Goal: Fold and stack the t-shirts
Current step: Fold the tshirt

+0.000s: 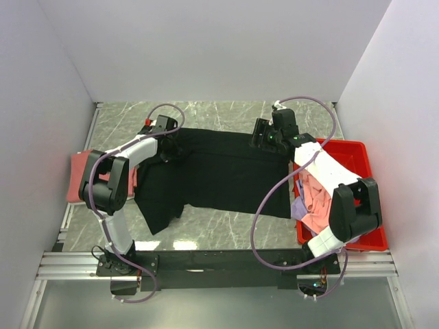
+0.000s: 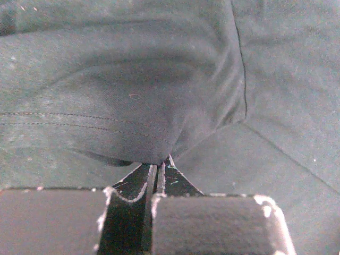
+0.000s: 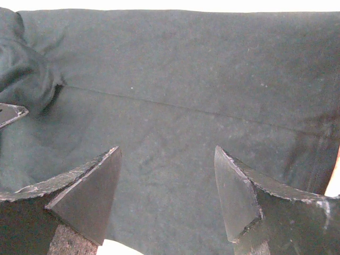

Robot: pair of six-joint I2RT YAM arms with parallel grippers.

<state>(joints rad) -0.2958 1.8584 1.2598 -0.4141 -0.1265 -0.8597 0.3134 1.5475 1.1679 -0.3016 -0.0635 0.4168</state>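
Two, perhaps three, shirts (image 1: 314,197) in bin (image 1: 351,159)

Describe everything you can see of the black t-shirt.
The black t-shirt is soft, matte knit cloth with stitched seams. It lies mostly flat, spread wide across the marble table, with one flap reaching toward the near left. The left gripper is shut on a pinched fold at its far-left edge, puckering the cloth. The right gripper hovers open over its far-right part, gripping nothing.
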